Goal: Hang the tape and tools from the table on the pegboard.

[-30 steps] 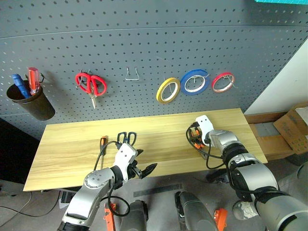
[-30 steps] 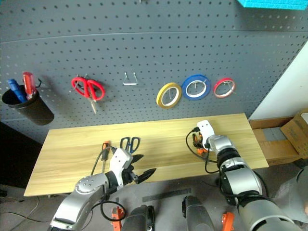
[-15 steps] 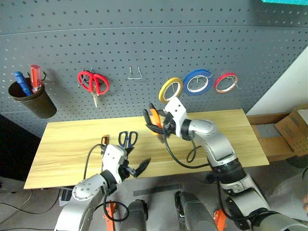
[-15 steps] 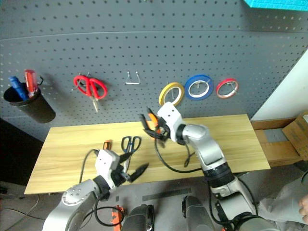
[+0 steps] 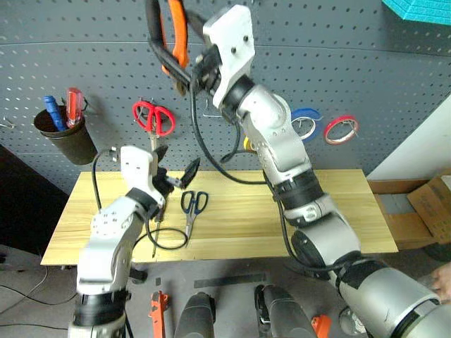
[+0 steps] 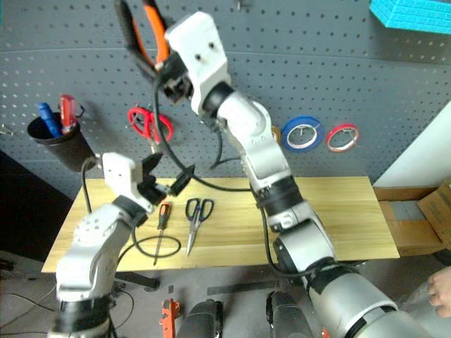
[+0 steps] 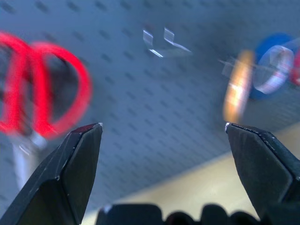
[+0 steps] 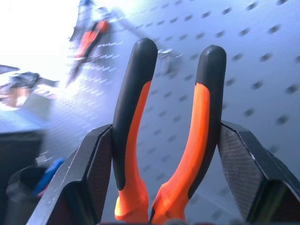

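Note:
My right gripper [image 8: 166, 154] is shut on the orange-and-black pliers [image 5: 169, 35], held high in front of the dark grey pegboard [image 5: 366, 63] with the handles pointing up. Over the left part of the table [image 5: 338, 211] my left gripper [image 5: 176, 162] hangs open and empty, facing the board. The blue-handled scissors [image 5: 192, 208] lie on the wood below it. Beside them is the small orange-and-black screwdriver [image 6: 162, 215]. On a peg hangs the blue tape [image 6: 303, 134], partly behind my right arm. A bare metal hook [image 7: 161, 44] sits between the red scissors and the rolls.
Red-handled scissors [image 5: 153, 118] and a thin red roll [image 5: 341, 128] hang on the board. A dark cup [image 5: 67, 137] on the left holds blue and red screwdrivers. A cardboard box [image 5: 430, 201] stands right of the table, and a person's hand [image 5: 442, 282] shows low right.
My right arm has swung up and left, lifting the pliers from table height to high before the pegboard. The left gripper rose from the table's front edge toward the board, still open.

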Tool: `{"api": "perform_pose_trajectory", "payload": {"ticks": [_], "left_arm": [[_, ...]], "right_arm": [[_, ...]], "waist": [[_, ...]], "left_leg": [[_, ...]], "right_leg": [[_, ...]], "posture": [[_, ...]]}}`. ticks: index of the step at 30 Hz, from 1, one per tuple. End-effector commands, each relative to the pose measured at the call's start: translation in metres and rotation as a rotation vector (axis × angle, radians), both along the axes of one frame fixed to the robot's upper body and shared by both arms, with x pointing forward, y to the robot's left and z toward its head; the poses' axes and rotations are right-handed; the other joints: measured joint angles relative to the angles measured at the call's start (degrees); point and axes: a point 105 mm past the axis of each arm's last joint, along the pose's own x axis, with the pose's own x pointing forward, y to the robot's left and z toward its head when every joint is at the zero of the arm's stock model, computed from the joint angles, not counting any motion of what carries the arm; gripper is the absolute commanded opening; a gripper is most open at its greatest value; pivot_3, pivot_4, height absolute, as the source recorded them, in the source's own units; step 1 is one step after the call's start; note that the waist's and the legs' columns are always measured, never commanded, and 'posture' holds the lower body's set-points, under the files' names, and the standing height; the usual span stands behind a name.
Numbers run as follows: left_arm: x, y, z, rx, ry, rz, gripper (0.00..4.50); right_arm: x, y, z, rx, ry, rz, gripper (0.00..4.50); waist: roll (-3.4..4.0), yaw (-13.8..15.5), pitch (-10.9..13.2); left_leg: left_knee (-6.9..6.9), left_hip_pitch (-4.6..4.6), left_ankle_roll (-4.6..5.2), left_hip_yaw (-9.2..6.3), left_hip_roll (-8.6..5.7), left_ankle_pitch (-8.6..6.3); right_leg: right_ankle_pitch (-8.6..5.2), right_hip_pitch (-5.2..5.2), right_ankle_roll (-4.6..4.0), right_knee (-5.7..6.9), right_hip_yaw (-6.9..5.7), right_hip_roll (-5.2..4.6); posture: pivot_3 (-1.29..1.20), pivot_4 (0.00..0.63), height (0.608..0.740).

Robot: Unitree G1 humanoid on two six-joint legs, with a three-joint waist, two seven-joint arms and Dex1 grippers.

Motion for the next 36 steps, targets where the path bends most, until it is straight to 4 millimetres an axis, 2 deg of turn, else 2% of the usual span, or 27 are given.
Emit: {"api": "perform_pose_trajectory", "payload": {"ticks": [1,9,12,15,20,26,36], "left_arm": [[0.014,-0.010,0.006,0.047,-0.037,-0.060,4.50],[0.022,-0.032,0.013,0.040,-0.061,-0.145,4.50],[0.020,-0.036,0.012,0.039,-0.058,-0.162,4.50],[0.019,-0.035,0.011,0.041,-0.055,-0.164,4.50],[0.022,-0.038,0.016,0.040,-0.069,-0.182,4.50],[0.030,-0.041,0.027,0.025,-0.098,-0.186,4.50],[0.034,-0.040,0.028,0.030,-0.106,-0.193,4.50]], "right_arm": [[0.009,0.001,-0.008,0.033,-0.015,-0.028,2.88],[0.027,0.001,-0.062,-0.078,0.044,-0.093,2.88],[0.029,-0.002,-0.068,-0.081,0.054,-0.105,2.88],[0.029,-0.006,-0.058,-0.053,0.038,-0.110,2.88],[0.024,-0.014,-0.030,0.033,-0.013,-0.095,2.88],[0.024,-0.017,-0.017,0.091,0.009,-0.078,2.88],[0.014,-0.021,0.008,0.155,-0.007,-0.044,2.88]], "waist": [[0.01,0.27,0.00],[0.02,0.57,0.01],[0.02,0.58,0.01],[0.03,0.57,0.02],[0.03,0.62,0.01],[0.02,0.72,0.01],[0.02,0.69,0.01]], "left_leg": [[0.00,0.01,0.00,0.02,0.01,0.00],[-0.02,-0.16,-0.01,0.04,0.09,0.01],[-0.02,-0.16,-0.01,0.02,0.12,0.01],[0.02,-0.16,-0.02,0.02,0.12,0.01],[0.04,-0.13,-0.05,-0.01,0.08,0.04],[0.07,-0.13,-0.07,-0.01,0.05,0.05],[0.06,-0.13,-0.07,0.01,0.06,0.05]], "right_leg": [[0.00,0.00,0.00,0.02,0.00,-0.07],[0.01,-0.19,0.00,0.03,-0.02,-0.33],[0.01,-0.19,-0.01,0.05,-0.02,-0.35],[0.01,-0.20,-0.01,0.11,0.00,-0.35],[0.02,-0.19,-0.03,0.20,-0.03,-0.34],[0.04,-0.19,-0.05,0.23,-0.05,-0.33],[0.04,-0.20,-0.05,0.22,-0.03,-0.33]], "posture": [[0.11,0.139,0.740],[0.12,0.157,0.740],[0.12,0.154,0.740],[0.11,0.151,0.740],[0.10,0.140,0.740],[0.09,0.140,0.740],[0.08,0.137,0.740]]}}
